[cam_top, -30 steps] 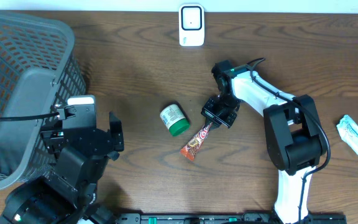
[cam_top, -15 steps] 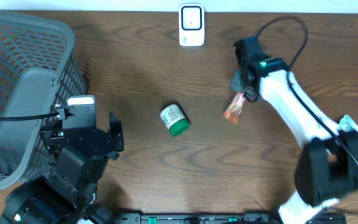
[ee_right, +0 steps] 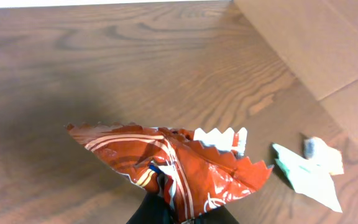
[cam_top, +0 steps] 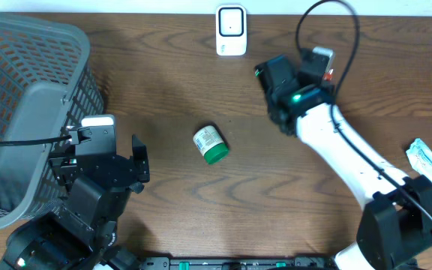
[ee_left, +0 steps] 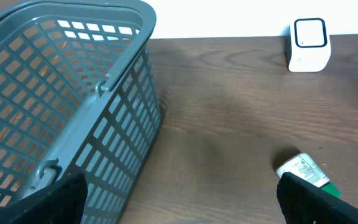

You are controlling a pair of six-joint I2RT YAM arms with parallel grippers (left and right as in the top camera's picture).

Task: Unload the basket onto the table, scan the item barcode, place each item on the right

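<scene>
far left: grey basket [cam_top: 21,112] | lower left: left gripper [ee_left: 182,199], jaws spread wide, holding nothing | centre: green-capped bottle [cam_top: 211,144] on its side | top centre: white scanner [cam_top: 231,30] | right of centre: right gripper [ee_right: 179,214] pinched tight on red snack packet [ee_right: 166,162], hidden from overhead

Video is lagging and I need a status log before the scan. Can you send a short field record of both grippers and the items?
right gripper: shut on red packet, held above the table
left gripper: open, empty
scanner: far table edge
green-capped bottle: lying mid-table, untouched
basket: left side
white packets: right edge
</scene>
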